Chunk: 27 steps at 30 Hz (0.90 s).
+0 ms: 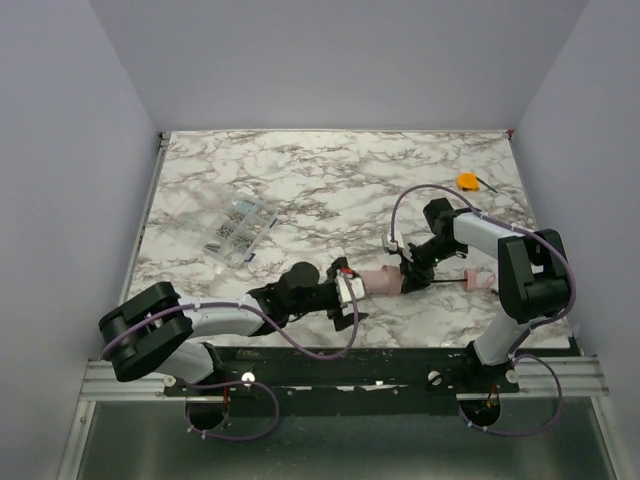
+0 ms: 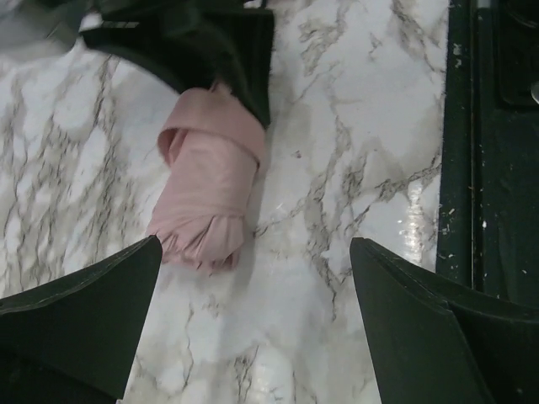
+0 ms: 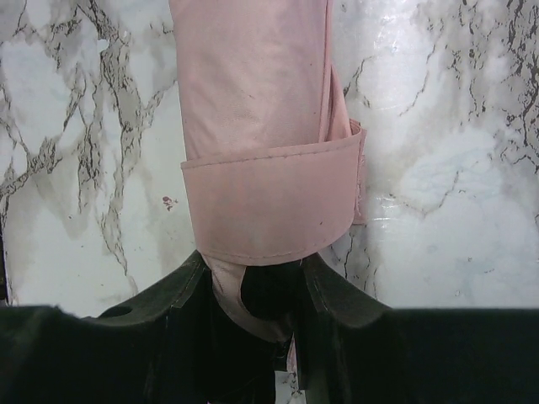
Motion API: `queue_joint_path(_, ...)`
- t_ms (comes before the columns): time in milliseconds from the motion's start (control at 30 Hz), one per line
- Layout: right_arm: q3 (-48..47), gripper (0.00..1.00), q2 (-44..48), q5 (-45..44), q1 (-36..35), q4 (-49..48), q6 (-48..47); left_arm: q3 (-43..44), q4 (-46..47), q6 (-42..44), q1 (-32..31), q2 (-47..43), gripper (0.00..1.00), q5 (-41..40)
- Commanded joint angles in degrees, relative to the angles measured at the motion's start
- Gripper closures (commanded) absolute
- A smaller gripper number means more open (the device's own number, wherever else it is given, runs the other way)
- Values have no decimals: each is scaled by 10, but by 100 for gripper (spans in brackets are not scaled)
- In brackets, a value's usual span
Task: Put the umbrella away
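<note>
The pale pink umbrella (image 1: pixel 380 282) lies folded on the marble table, its pink strap (image 3: pixel 269 202) wrapped round the canopy. Its slim shaft (image 1: pixel 450 283) runs right to the small pink handle (image 1: pixel 481 281). My right gripper (image 3: pixel 253 295) is shut on the canopy end just behind the strap; the top view shows this gripper (image 1: pixel 408 272) over the roll's right end. My left gripper (image 2: pixel 253 286) stands wide open with bare marble between its fingers, and the umbrella's gathered tip (image 2: pixel 206 240) lies just beyond the left finger (image 2: pixel 84 320). In the top view the left gripper (image 1: pixel 350 295) sits at the roll's left end.
A clear packet of small metal parts (image 1: pixel 238 228) lies at the left of the table. A small orange object (image 1: pixel 467 181) sits at the back right. The black base rail (image 2: pixel 488 168) runs along the near edge, close to the left gripper.
</note>
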<state>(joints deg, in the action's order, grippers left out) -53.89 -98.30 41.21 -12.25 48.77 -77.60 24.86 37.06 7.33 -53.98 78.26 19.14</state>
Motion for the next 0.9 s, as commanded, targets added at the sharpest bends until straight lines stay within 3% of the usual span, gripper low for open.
queue_joint_path(0, 27, 100, -60, -100, -3, 43, 27, 59, -74, 215, -89, 41, 5, -140)
queue_joint_path(167, 12, 100, -76, -102, -3, 52, 27, 146, -114, 314, -125, 152, 5, -221)
queue_joint_path(300, 7, 100, -80, -103, -2, 54, 28, 217, -164, 333, -125, 224, 15, -233)
queue_joint_path(467, 11, 99, -80, -103, -3, 52, 29, 255, -207, 322, -123, 274, 38, -225)
queue_joint_path(567, 10, 99, -81, -97, -2, 54, 29, 276, -258, 301, -118, 294, 65, -208)
queue_joint_path(633, 5, 96, -80, -90, -3, 56, 33, 287, -295, 277, -111, 304, 72, -179)
queue_joint_path(700, -6, 83, -77, -80, -2, 60, 39, 292, -328, 247, -99, 310, 78, -140)
queue_joint_path(800, -20, 47, -46, -49, 3, 52, 53, 287, -365, 195, -75, 312, 86, -87)
queue_joint_path(867, -32, 32, -14, -27, 12, 38, 67, 287, -396, 161, -54, 319, 87, -41)
